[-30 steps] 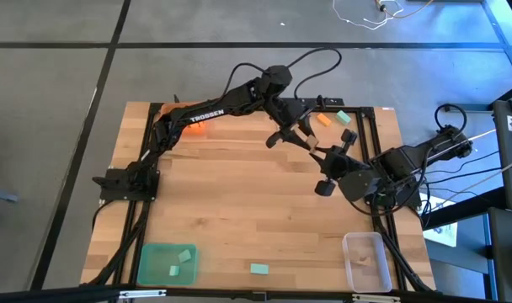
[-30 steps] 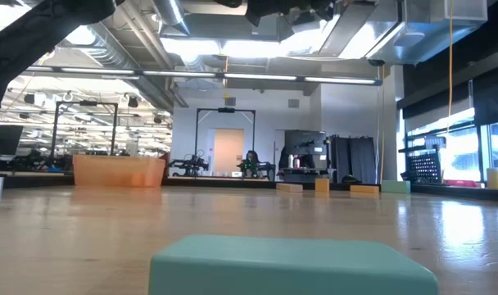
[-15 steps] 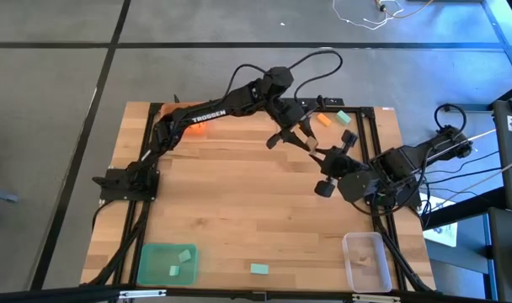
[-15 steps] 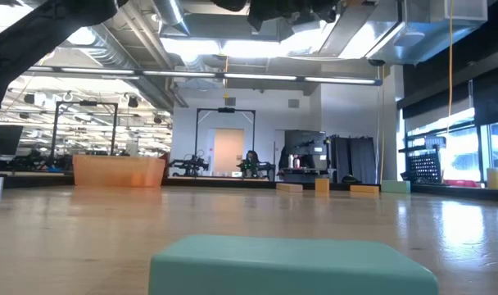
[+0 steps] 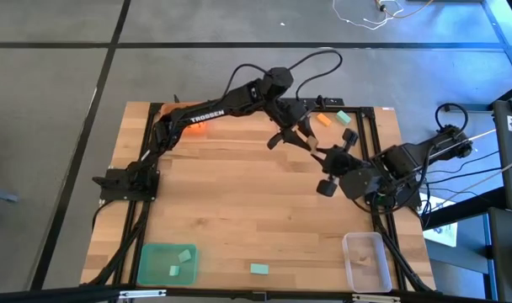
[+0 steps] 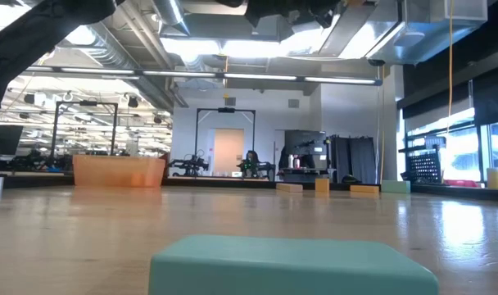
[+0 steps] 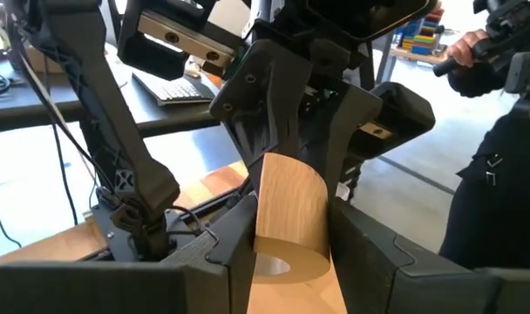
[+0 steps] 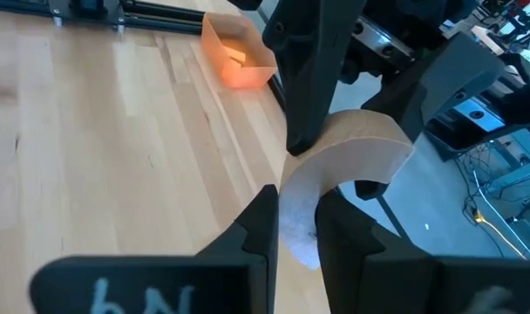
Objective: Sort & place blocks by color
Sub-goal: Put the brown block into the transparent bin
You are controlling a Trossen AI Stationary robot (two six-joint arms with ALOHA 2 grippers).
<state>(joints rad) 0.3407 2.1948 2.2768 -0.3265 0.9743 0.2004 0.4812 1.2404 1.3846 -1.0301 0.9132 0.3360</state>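
Observation:
A pale wood block [image 5: 310,144] with a curved face hangs in the air over the table's far right part, between my two grippers. My left gripper [image 5: 296,135] reaches it from the far left and is shut on one end. My right gripper [image 5: 321,152] comes from the near right and is shut on the other end. One teal block [image 5: 258,268] lies flat on the table near the front edge, also large in the low view [image 6: 286,260]. An orange block [image 5: 323,119] and a teal block [image 5: 344,117] lie at the far edge. My left gripper pinches the pale wood block's end [image 7: 287,228] between its two fingers, one on each flat side. The fingers [image 7: 233,249] come about level from the table's far left. The block is lifted clear of the table. My right gripper pinches the block's opposite end [image 8: 298,208] between its two fingers, one on each side. The fingers [image 8: 263,222] slant slightly downward from the table's near right. The curved part [image 8: 363,139] arches away toward the left gripper's fingers [image 8: 307,83].
An orange tray [image 5: 194,126] stands at the far left. A green tray [image 5: 152,263] with two teal blocks sits at the near left, a clear tray [image 5: 365,262] at the near right. A person [image 7: 500,148] stands off the table's near right side.

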